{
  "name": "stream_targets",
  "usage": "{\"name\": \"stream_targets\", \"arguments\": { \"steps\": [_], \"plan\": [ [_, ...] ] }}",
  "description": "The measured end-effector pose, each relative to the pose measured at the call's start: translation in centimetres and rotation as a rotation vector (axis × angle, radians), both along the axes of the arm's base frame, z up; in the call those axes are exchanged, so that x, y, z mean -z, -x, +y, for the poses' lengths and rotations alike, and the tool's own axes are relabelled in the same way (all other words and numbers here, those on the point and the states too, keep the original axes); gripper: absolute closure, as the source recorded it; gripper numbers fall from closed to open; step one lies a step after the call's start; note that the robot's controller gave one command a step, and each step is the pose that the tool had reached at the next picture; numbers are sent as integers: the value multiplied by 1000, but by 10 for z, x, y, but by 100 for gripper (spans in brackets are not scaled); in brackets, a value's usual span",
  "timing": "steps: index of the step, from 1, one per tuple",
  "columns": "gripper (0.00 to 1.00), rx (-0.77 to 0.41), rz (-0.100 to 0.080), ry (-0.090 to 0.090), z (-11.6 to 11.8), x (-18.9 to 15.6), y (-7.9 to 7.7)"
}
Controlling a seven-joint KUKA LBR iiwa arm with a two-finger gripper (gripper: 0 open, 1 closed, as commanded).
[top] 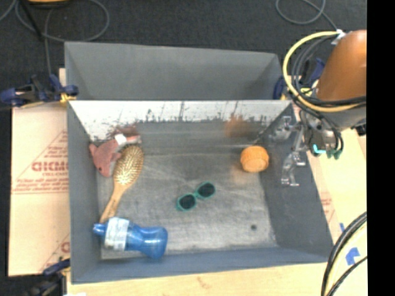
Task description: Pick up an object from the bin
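Note:
My gripper [289, 171] hangs over the bin's right wall with its metal fingers pointing down and nothing between them. An orange ball [254, 159] rests on the bin floor just left of the gripper, near the back right corner. A pair of small green sunglasses [195, 196] lies in the middle of the floor, farther to the left and nearer the front.
A wooden hairbrush [124, 176] lies at the left with a pink soft toy [108, 153] behind it. A blue bottle [131, 238] lies on its side in the front left corner. The arm's orange cover and cables sit above the bin's right rim.

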State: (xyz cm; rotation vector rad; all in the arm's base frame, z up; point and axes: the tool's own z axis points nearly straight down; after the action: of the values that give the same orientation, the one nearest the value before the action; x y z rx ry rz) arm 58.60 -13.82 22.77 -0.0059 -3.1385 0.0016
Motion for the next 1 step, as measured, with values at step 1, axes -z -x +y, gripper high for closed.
{"name": "stream_targets", "arguments": {
  "steps": [1],
  "plan": [
    [0,-3,-8,1,1,-5,-2]
  ]
}}
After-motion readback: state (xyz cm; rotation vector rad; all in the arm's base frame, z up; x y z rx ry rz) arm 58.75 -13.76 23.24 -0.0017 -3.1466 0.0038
